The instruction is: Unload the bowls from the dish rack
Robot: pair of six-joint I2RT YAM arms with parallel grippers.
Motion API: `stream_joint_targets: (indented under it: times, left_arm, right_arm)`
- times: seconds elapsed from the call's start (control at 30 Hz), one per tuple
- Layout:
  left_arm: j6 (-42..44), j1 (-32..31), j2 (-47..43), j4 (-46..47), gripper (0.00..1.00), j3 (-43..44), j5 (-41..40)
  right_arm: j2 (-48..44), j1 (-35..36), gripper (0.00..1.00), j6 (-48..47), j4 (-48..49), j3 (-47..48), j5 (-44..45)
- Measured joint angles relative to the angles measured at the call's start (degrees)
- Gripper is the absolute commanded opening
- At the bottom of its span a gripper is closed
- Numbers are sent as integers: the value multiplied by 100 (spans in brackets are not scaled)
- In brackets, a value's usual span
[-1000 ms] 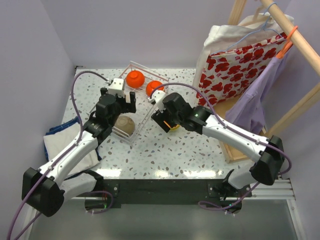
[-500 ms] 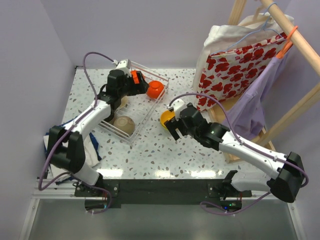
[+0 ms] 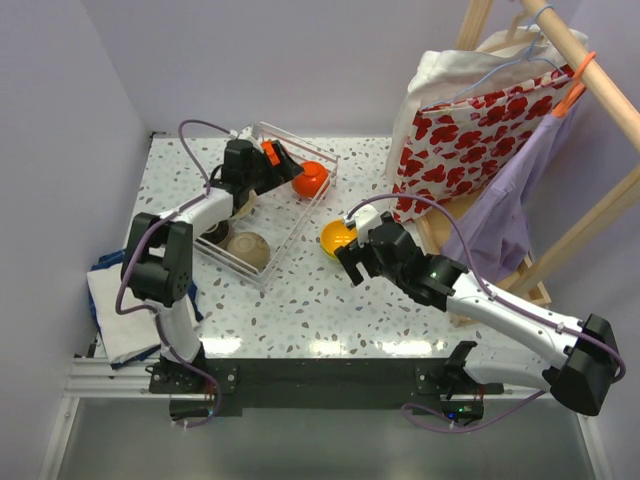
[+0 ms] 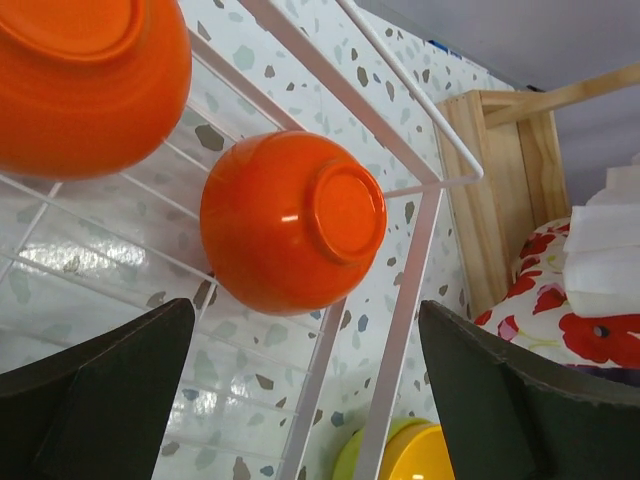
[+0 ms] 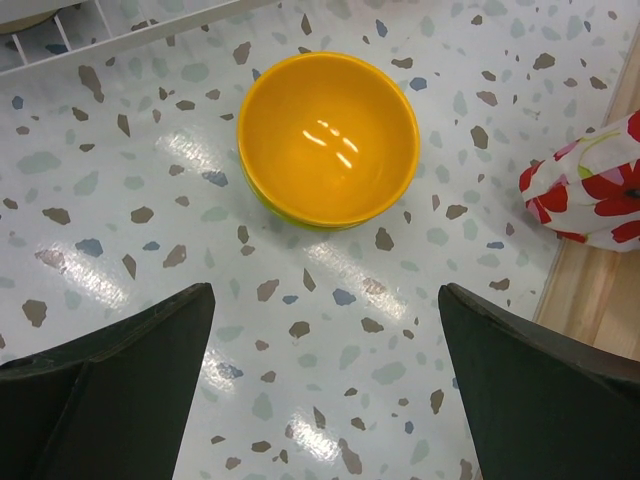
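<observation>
On table [image 5: 120, 250], has yellow-orange bowl [image 5: 328, 140] out before released right gripper [image 5: 325, 300], leaves orange-red bowls [image 4: 290, 220] in dish rack [image 4: 410, 290] before released left gripper [image 4: 305, 310].

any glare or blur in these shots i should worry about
Right wrist: small white highlights inside the yellow bowl, bright streaks on the table, right fingers dark and soft. Left wrist: glare patches on the table under the dish rack wires, central orange-red bowl in focus, left fingers blurred. Top external: pale reflections along the table's near edge, light otherwise even.
</observation>
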Motion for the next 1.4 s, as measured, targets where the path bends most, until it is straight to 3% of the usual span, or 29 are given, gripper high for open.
stream_joint_targets:
  times: [0.8, 1.4]
  left_arm:
    - [-728, 140, 1276, 828, 100, 516, 382]
    - [-839, 136, 846, 1248, 100, -105, 481]
  right_arm:
    - [179, -4, 99, -9, 76, -44, -146]
    - [284, -4, 99, -11, 107, -61, -258]
